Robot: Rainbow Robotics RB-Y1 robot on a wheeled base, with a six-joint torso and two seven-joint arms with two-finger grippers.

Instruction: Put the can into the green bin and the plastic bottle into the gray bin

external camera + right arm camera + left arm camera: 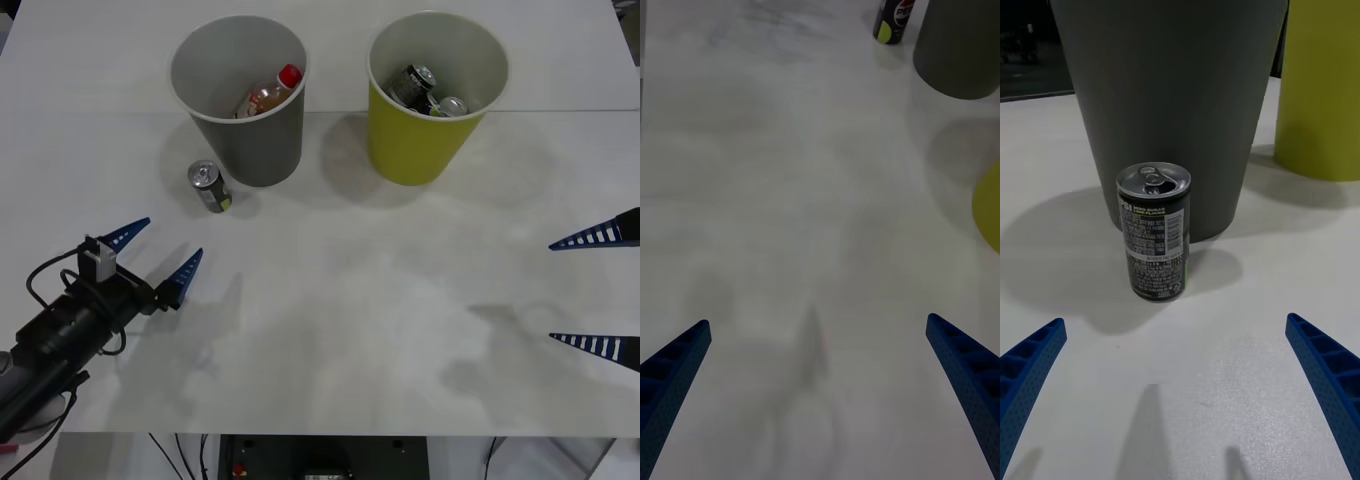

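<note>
The left gripper (pixel 160 254) hovers low at the near left, fingers spread wide; its arm angles forward. The right gripper (pixel 595 292) waits at the right edge, likewise agape.

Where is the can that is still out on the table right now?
The can stands upright on the table's left side in the front view, just in front-left of the gray bin, ahead of the open left hand.

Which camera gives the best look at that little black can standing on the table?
The left wrist view: the can stands upright, label and pull tab plain, before the gray bin. The front view shows it small from above; the right wrist view catches its lower part at the edge.
</note>
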